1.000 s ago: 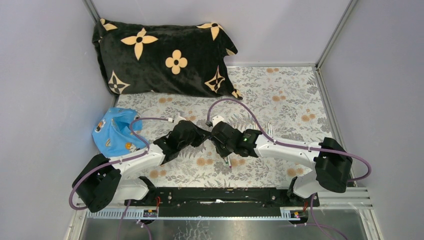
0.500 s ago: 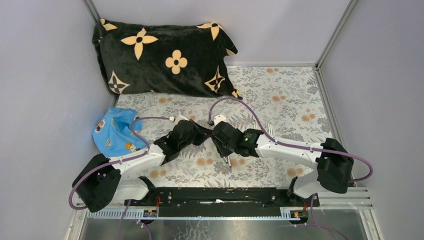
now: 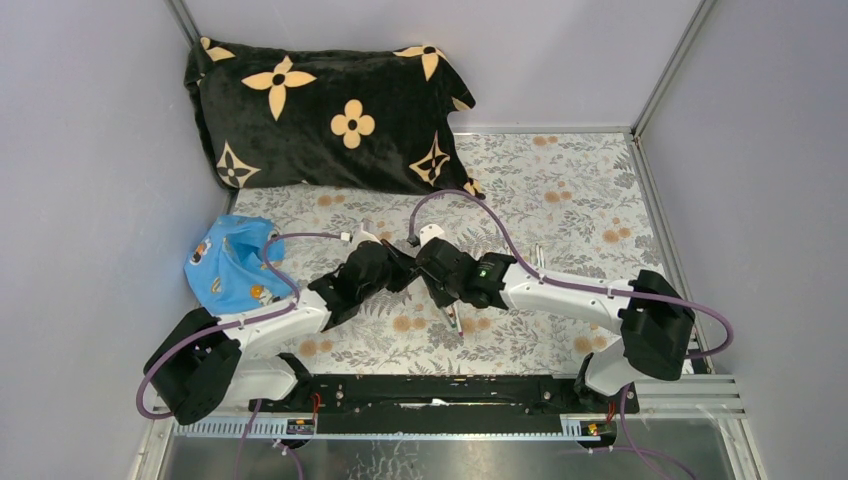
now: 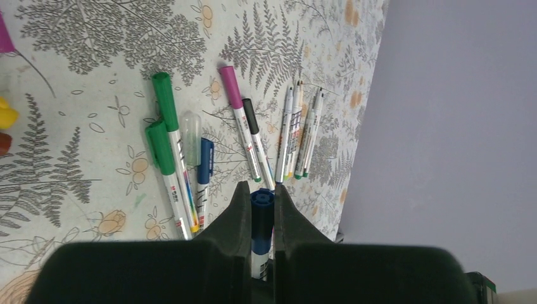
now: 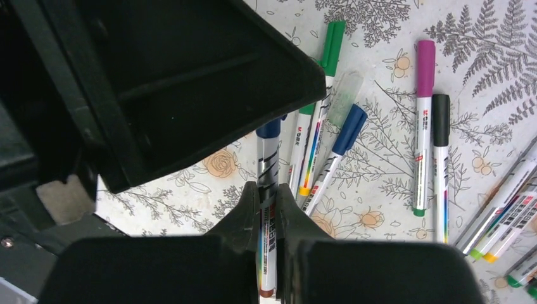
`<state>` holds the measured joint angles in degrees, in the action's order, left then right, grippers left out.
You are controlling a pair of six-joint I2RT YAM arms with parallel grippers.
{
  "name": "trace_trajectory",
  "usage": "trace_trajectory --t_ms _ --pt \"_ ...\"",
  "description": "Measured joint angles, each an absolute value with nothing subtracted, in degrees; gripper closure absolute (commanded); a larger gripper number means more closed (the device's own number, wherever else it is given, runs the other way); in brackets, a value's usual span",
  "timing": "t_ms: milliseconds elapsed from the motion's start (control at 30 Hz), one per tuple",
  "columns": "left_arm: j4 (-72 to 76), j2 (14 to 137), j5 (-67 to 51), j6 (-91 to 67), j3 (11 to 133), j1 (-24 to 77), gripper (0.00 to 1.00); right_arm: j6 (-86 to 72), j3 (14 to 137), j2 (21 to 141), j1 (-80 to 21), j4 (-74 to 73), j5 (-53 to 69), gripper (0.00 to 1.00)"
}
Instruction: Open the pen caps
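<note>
Both grippers hold one pen above the flowered table, meeting in the top view at my left gripper (image 3: 403, 270) and my right gripper (image 3: 428, 268). My left gripper (image 4: 261, 201) is shut on the pen's blue cap (image 4: 261, 218). My right gripper (image 5: 266, 197) is shut on the same pen's white-grey barrel (image 5: 266, 244); the blue cap (image 5: 268, 128) shows beyond it, going into the left gripper's black body (image 5: 190, 69). Below lie capped pens: green (image 4: 166, 101), purple (image 4: 231, 88), black (image 4: 250, 117), blue (image 4: 206, 161). Several uncapped pens (image 4: 297, 133) lie beside them.
A black pillow with tan flowers (image 3: 330, 110) lies at the back left. A blue printed cloth (image 3: 228, 265) sits at the left wall. A clear cap (image 4: 191, 130) lies among the pens. A yellow cap (image 4: 6, 117) shows at the left wrist view's edge. Grey walls enclose the table.
My right arm has moved a little left and away from its base, closing in against the left gripper. The left arm has barely moved.
</note>
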<state>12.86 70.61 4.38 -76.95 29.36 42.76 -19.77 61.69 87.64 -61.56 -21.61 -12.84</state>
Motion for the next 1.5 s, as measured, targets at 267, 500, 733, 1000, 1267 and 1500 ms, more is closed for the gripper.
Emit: trace_trajectory --t_ms 267,500,733,1000,1267,1500 --pt "9.61 70.57 6.11 -74.41 30.37 42.22 1.0 -19.9 59.59 88.05 -61.56 -17.85 -12.56 1.0" --pt "7.2 71.61 2.33 -71.99 33.67 40.34 1.0 -20.99 53.95 82.96 -61.39 -11.64 -13.04 1.0" --pt "8.1 72.71 -2.87 -71.05 34.81 38.76 1.0 -22.41 50.33 78.59 -61.34 -9.65 -13.8 1.0" --pt "9.21 75.07 3.53 -71.83 34.96 33.32 1.0 -23.88 44.66 72.36 -61.67 -17.54 -12.93 1.0" --pt "4.25 77.73 5.8 -68.49 38.96 33.21 1.0 -25.23 44.01 68.53 -61.32 -22.96 -17.93 1.0" --pt "-2.96 77.65 10.92 -65.14 37.76 33.21 1.0 -25.71 46.0 68.18 -50.68 -26.85 -24.71 1.0"
